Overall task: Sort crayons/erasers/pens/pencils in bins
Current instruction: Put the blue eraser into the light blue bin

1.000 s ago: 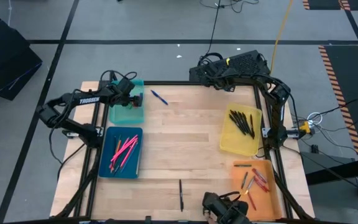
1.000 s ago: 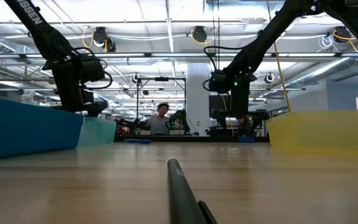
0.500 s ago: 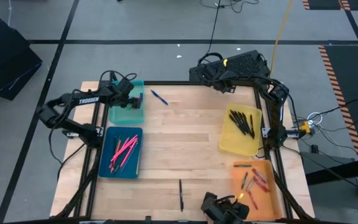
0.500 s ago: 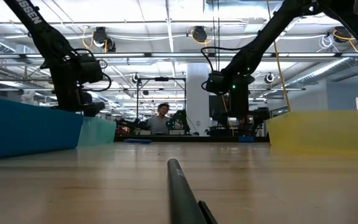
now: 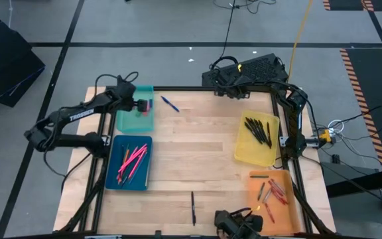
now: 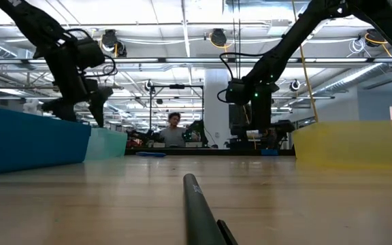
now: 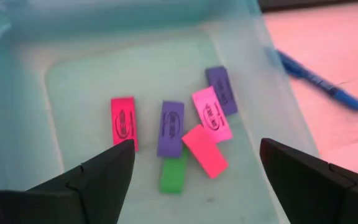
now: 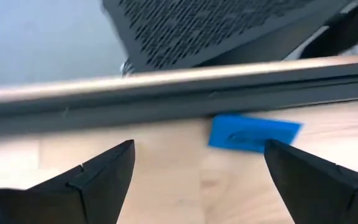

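I see six small flat erasers (image 7: 182, 134) lying in the see-through teal bin (image 5: 136, 114) at the table's back left; they are red, purple, pink and green blocks. My left gripper (image 7: 191, 171) hangs over them, fingers wide apart and holding nothing. My right gripper (image 8: 194, 171), also spread and empty, sits by the back edge near a flat blue eraser (image 8: 254, 133), partly hidden by a finger.

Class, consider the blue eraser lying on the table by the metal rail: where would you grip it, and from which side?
Probably from straight above, pinching its two short ends. The blue eraser lies flat, long side along the metal rail and close to it, so closing along the rail avoids it. The open right gripper hovers near.
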Motion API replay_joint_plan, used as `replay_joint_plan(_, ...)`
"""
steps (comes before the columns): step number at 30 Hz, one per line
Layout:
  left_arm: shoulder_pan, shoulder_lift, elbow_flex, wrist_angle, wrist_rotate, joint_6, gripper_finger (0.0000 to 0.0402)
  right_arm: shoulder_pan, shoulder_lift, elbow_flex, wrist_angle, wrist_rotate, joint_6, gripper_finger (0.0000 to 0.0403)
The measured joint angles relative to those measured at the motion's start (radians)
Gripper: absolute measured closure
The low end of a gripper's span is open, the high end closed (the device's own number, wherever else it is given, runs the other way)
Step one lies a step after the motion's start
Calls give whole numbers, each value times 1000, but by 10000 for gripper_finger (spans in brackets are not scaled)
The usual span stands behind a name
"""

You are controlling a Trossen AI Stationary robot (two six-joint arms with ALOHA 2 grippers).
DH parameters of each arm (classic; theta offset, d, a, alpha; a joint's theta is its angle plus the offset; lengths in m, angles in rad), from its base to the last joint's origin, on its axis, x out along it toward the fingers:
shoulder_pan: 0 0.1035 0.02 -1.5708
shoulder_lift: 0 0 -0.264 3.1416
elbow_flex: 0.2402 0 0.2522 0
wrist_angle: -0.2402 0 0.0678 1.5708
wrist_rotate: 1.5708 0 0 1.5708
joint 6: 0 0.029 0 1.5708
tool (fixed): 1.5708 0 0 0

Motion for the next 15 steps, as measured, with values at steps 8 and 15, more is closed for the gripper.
replay_joint_plan(8, 0, -64, 0, 15, -10, 5, 53, 0, -13, 0, 75, -198, -248, 55)
replay_joint_plan(15, 0, -72, 0, -5, 15, 14, 53, 1, -58, 0, -35, -12, 26, 55)
